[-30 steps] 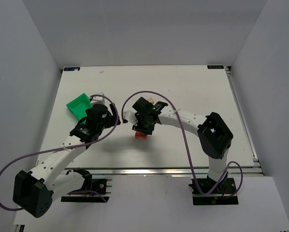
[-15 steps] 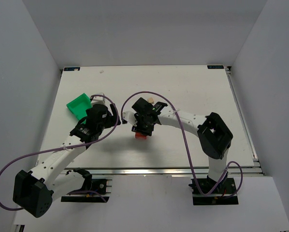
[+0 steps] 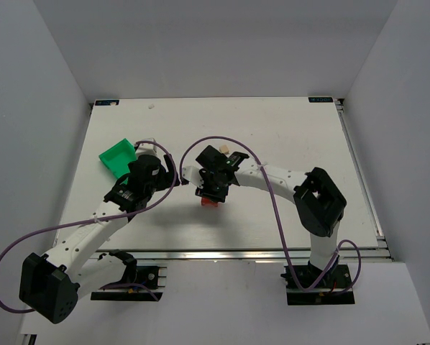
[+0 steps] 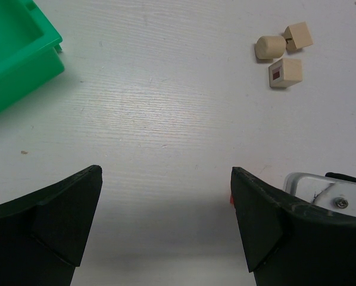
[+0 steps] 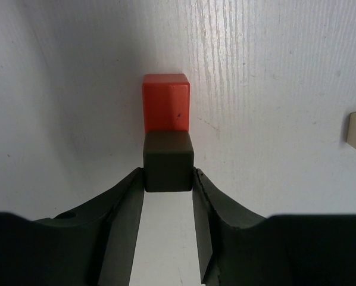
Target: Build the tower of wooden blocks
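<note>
The block (image 5: 166, 101) is red-orange, the cube (image 5: 168, 161) dark grey-brown. The bin (image 4: 17, 53) is bright green; the loose blocks (image 4: 284, 72) are pale beige, one bearing a dark red square.

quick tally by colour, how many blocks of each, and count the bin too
red-orange block: 1
grey-brown cube: 1
pale beige: 3 (beige cylinder, beige cube, beige cube with a red mark)
green bin: 1
total: 6
</note>
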### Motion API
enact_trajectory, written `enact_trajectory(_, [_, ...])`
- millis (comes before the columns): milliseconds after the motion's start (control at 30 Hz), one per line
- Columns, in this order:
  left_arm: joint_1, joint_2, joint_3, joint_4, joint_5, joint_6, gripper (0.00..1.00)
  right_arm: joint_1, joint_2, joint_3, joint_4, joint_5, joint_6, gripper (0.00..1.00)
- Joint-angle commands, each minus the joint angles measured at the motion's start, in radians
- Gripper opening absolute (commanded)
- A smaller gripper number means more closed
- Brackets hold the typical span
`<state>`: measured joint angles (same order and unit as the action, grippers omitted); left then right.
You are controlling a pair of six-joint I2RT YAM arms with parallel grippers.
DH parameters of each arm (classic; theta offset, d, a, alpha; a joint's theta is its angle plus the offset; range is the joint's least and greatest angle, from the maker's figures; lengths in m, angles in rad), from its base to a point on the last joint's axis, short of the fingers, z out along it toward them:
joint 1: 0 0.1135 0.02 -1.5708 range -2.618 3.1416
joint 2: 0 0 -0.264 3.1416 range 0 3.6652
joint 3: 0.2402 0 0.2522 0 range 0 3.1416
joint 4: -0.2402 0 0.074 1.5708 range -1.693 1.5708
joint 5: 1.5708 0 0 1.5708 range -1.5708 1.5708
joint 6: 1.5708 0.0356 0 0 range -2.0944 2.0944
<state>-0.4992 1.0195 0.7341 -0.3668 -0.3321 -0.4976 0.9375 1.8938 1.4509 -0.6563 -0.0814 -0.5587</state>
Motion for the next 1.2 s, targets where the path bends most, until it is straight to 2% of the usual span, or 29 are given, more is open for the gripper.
enact_trajectory(0, [0.004, -0.021, 0.022, 0.005, 0.007, 0.005, 0.98, 0.006, -0.015, 0.029, -0.005, -0.021, 0.002, 0.43])
enact_trajectory(200, [0.004, -0.021, 0.021, 0.008, 0.016, 0.008, 0.98, 0.007, -0.016, 0.031, 0.0, -0.017, 0.006, 0.43])
enact_trajectory(433, [0.004, -0.018, 0.022, 0.011, 0.024, 0.01, 0.98, 0.006, -0.022, 0.032, 0.023, -0.007, 0.017, 0.54])
enact_trajectory(533, [0.004, -0.019, 0.021, 0.011, 0.025, 0.011, 0.98, 0.001, -0.047, 0.037, 0.052, -0.032, 0.014, 0.67])
enact_trajectory(600, [0.004, -0.022, 0.021, 0.014, 0.028, 0.011, 0.98, 0.001, -0.085, 0.034, 0.07, -0.044, 0.0, 0.69])
enact_trajectory(733, [0.004, -0.03, 0.021, 0.014, 0.044, 0.01, 0.98, -0.003, -0.162, 0.019, 0.119, -0.066, -0.003, 0.89])
enact_trajectory(900, [0.004, -0.032, 0.03, -0.004, 0.042, -0.021, 0.98, -0.063, -0.248, -0.046, 0.253, -0.018, 0.045, 0.89])
enact_trajectory(1000, [0.002, -0.033, 0.028, -0.011, 0.047, -0.029, 0.98, -0.115, -0.22, -0.017, 0.306, 0.049, 0.172, 0.89])
enact_trajectory(1033, [0.004, -0.035, 0.03, -0.012, 0.042, -0.036, 0.98, -0.153, -0.205, -0.003, 0.323, 0.118, 0.26, 0.9])
enact_trajectory(1167, [0.004, -0.038, 0.03, -0.024, 0.019, -0.048, 0.98, -0.215, -0.058, 0.117, 0.268, 0.203, 0.466, 0.89])
